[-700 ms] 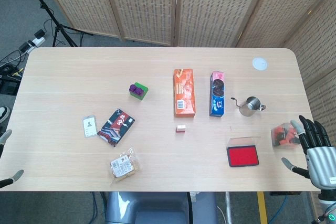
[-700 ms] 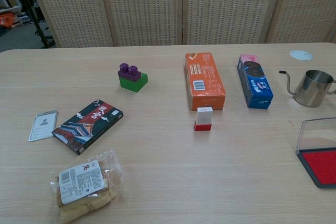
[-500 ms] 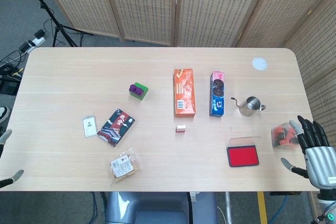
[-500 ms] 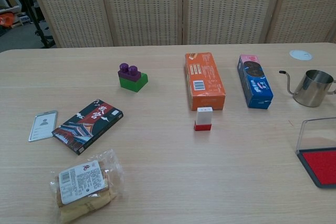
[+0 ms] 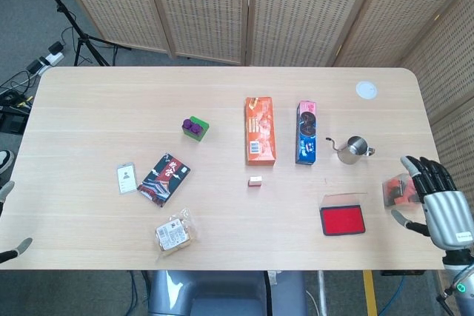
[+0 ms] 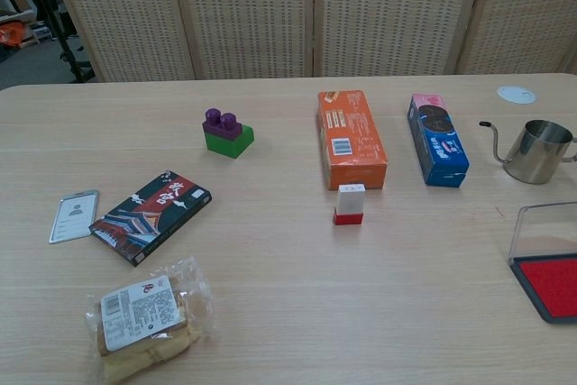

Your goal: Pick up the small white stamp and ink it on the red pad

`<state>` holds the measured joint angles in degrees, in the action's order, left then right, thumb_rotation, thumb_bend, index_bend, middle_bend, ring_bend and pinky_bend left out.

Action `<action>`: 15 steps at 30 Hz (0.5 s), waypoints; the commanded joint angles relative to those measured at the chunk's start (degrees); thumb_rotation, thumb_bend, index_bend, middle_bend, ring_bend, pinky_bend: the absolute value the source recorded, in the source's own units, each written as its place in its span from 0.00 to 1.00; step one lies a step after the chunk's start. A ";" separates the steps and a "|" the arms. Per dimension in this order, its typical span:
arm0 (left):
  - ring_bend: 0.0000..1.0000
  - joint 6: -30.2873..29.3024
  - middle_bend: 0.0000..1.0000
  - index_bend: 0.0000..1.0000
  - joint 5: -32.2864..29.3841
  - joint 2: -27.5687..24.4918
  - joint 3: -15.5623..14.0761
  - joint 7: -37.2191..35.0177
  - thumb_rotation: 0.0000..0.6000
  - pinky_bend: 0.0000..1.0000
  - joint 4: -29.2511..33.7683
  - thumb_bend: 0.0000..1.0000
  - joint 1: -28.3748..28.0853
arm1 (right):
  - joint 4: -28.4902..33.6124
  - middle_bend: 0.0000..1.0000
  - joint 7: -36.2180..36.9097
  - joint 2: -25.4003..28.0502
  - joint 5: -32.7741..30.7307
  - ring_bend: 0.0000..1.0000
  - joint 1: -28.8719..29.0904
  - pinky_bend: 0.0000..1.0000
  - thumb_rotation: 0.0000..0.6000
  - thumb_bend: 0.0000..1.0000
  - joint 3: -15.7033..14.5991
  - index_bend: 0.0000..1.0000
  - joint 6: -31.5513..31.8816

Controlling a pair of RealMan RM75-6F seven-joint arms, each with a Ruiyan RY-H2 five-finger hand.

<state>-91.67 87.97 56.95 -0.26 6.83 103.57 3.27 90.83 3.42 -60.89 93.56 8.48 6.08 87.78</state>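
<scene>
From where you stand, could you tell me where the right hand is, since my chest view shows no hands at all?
Observer: In the head view the right hand is at the table's right edge, fingers spread, holding nothing.
Operator: Thank you. Is anything lying close to it?
Observer: Yes, a clear packet with orange contents sits by its fingers, right of the red pad.
Operator: And how far is it from the stamp?
Observer: The stamp stands untouched below the orange box, with the pad between it and the hand.
</scene>
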 commanded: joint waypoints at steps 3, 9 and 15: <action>0.00 0.99 0.00 0.00 -1.95 0.11 0.85 0.67 1.00 0.00 0.45 0.00 -0.56 | 0.57 0.65 0.77 1.56 0.41 0.70 9.90 0.85 1.00 0.00 4.25 0.00 -10.63; 0.00 2.94 0.00 0.00 -5.08 -0.05 2.08 0.98 1.00 0.00 0.76 0.00 -1.62 | 1.38 0.83 -2.01 -0.45 -5.04 0.91 19.39 1.00 1.00 0.00 7.29 0.00 -23.90; 0.00 4.87 0.00 0.00 -7.55 -0.24 2.86 1.02 1.00 0.00 0.81 0.00 -2.60 | 2.30 0.88 -11.93 -5.52 -14.26 0.96 26.79 1.00 1.00 0.00 9.20 0.01 -34.27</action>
<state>-87.04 80.67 56.77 2.44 7.86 104.36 0.86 92.44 -3.93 -63.60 83.82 31.38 13.75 57.98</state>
